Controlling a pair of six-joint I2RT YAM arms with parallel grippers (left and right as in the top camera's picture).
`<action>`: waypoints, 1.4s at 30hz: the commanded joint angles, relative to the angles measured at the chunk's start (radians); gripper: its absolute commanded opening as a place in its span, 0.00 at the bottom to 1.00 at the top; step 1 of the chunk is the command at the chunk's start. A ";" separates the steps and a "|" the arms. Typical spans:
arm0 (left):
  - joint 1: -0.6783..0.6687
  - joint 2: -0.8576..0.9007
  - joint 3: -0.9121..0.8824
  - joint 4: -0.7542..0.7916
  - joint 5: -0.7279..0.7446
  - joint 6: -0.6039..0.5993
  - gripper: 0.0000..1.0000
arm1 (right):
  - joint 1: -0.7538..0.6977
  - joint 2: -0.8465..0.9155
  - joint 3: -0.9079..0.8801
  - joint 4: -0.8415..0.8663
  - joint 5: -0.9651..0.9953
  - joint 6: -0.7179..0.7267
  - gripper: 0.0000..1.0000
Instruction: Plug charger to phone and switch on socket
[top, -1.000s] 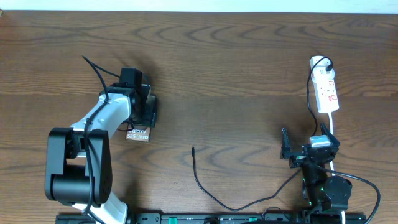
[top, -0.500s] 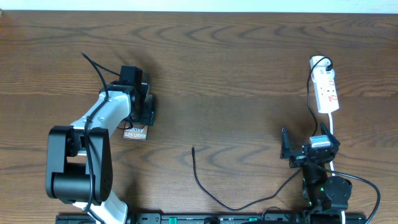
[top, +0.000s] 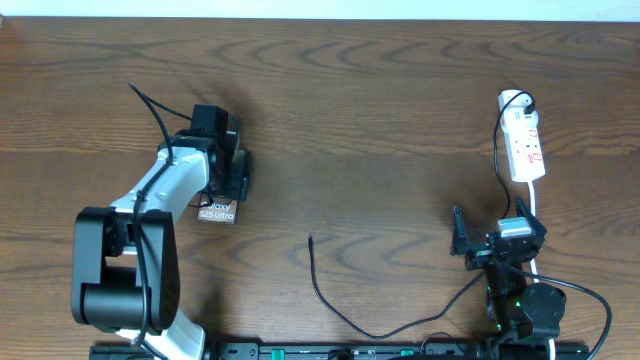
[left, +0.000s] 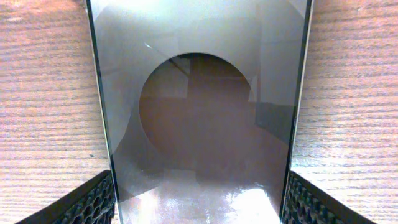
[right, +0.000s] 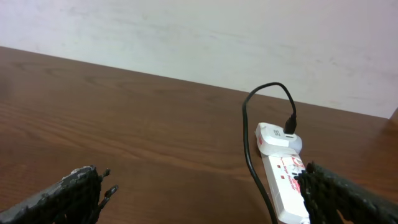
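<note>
Left gripper (top: 230, 185) is clamped across the phone (top: 218, 212), far left; right gripper (top: 498, 238) is parked agape near the socket (top: 525, 145). Phone is pinched by thin edges, so it could be twisted loose when the charger (top: 330, 305) is pushed in.

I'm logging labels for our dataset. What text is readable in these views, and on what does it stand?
"alaxy S25 Ultra", in white, on the phone; the start of the first word is hidden.
Red print on the socket: too small to read.
Nothing else is readable in any view.
</note>
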 joint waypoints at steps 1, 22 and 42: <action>0.004 -0.034 0.035 0.002 -0.009 0.017 0.07 | 0.004 -0.003 -0.002 -0.004 0.000 0.011 0.99; 0.004 -0.034 0.039 0.030 0.115 0.017 0.07 | 0.004 -0.003 -0.002 -0.004 0.000 0.011 0.99; 0.004 0.009 -0.005 0.008 0.047 0.032 0.07 | 0.004 -0.003 -0.002 -0.004 0.000 0.011 0.99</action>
